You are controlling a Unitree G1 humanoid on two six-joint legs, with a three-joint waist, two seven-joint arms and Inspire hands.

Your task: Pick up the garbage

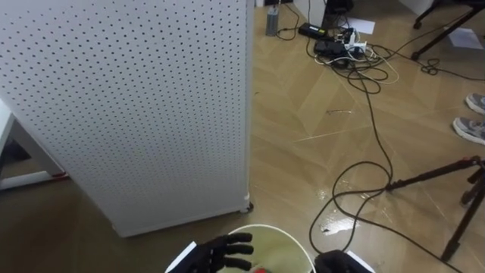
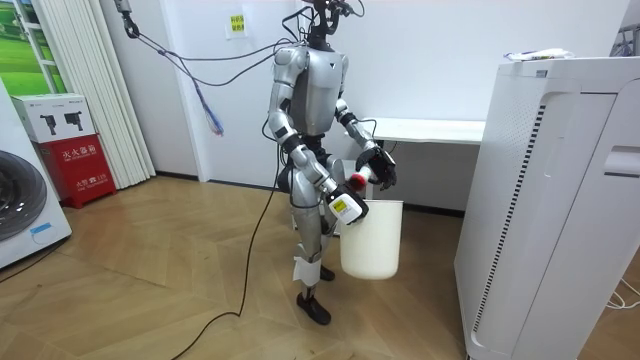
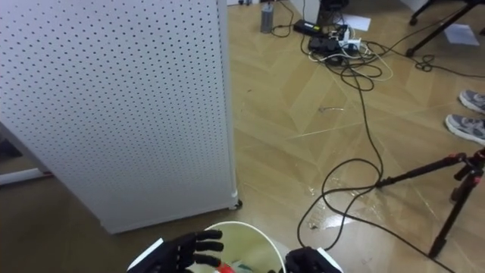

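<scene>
Parquet floor [image 1: 303,159], tall white perforated panel [image 1: 129,106] upper left. Left eye view, bottom edge: black left hand [image 1: 223,252], fingers spread, over round white plastic bucket [image 1: 288,235]. Small red scrap of garbage [image 1: 259,269] sits just under it. Right hand [image 1: 341,263] lower right by the rim, grip can't tell. Room view, centre: bucket hangs clear of floor beside robot. Looks like the drop-in step. Next: scrap lands inside the rim.

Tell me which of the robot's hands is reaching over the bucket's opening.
The left hand, fingers straight, above the mouth of the white bucket and a red item; the right hand sits at the rim.
</scene>
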